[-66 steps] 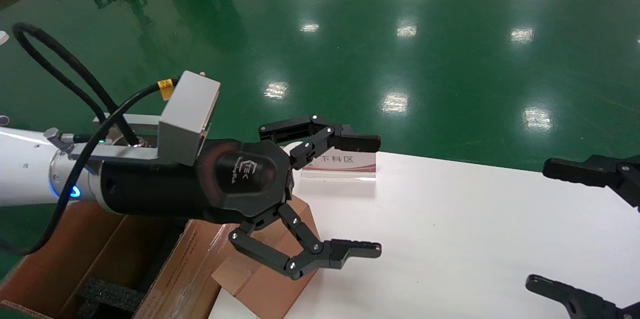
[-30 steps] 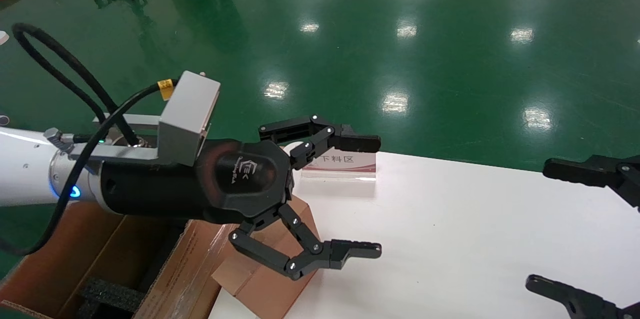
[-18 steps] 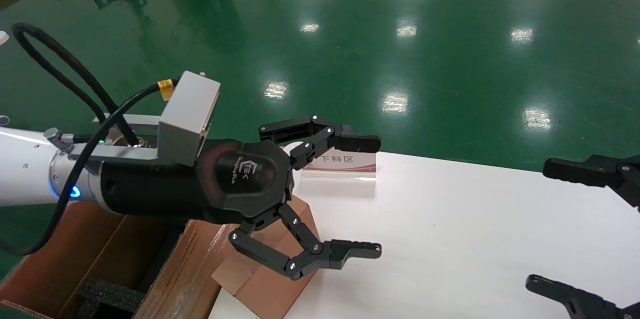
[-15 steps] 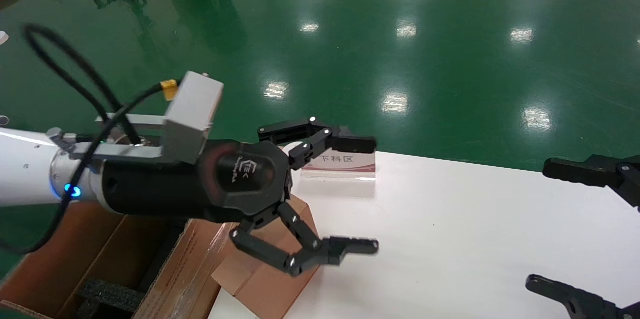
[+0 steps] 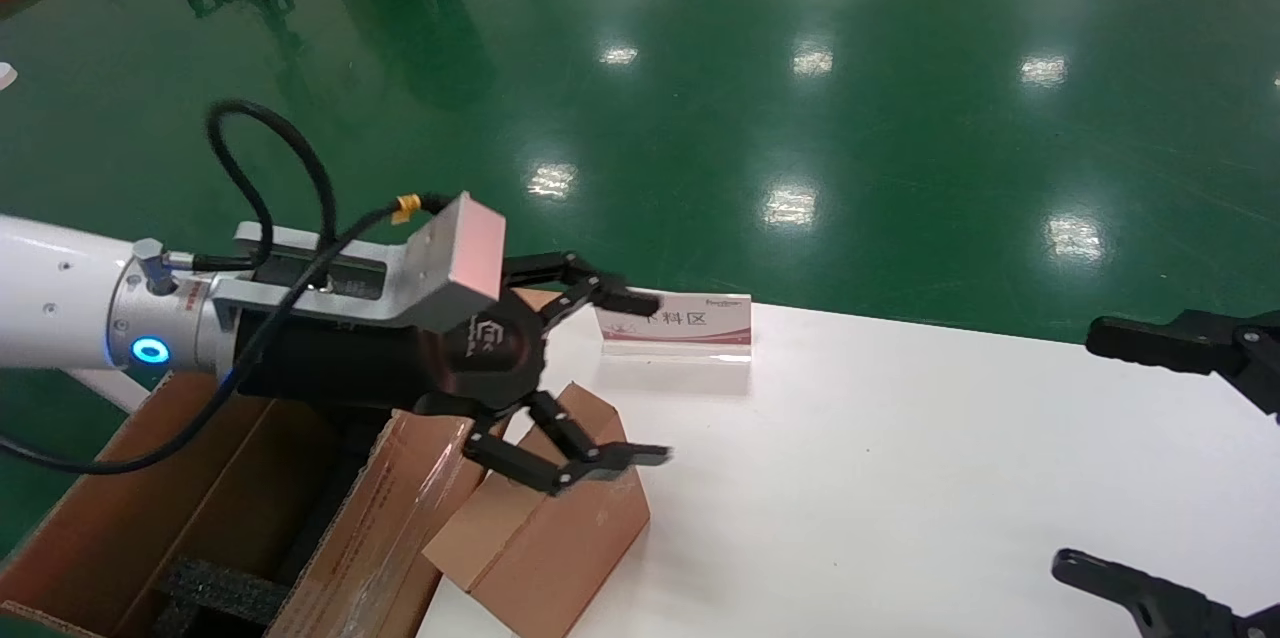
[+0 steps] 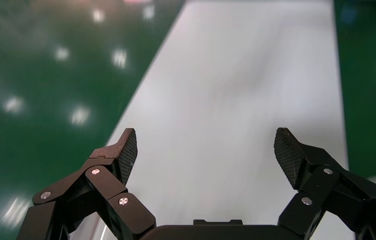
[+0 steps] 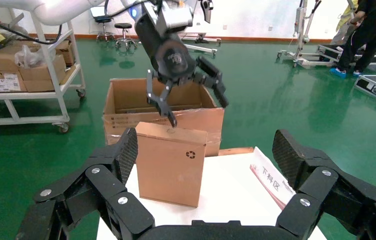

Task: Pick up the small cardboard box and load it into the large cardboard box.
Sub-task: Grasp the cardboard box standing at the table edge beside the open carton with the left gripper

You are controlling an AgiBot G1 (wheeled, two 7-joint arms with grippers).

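The small cardboard box (image 5: 545, 528) stands upright at the white table's (image 5: 900, 478) left end, and its recycling symbol faces the right wrist camera (image 7: 170, 165). My left gripper (image 5: 645, 378) hangs open just above it. One fingertip (image 7: 172, 121) is at the box's top edge, and nothing is between the fingers. In the left wrist view the left gripper (image 6: 207, 150) shows only bare table. The large cardboard box (image 5: 150, 508) sits open on the floor beyond the table's left end (image 7: 125, 107), with black foam inside. My right gripper (image 5: 1085, 448) is open at the table's right side (image 7: 206, 147).
A tilted red-and-white sign (image 5: 690, 323) stands near the table's far edge, behind the small box. A metal cart with cartons (image 7: 25, 65) and a standing person (image 7: 371, 25) are out on the green floor.
My left arm has dropped and pulled back leftward, bringing its open gripper down close over the small box. The right gripper has not moved.
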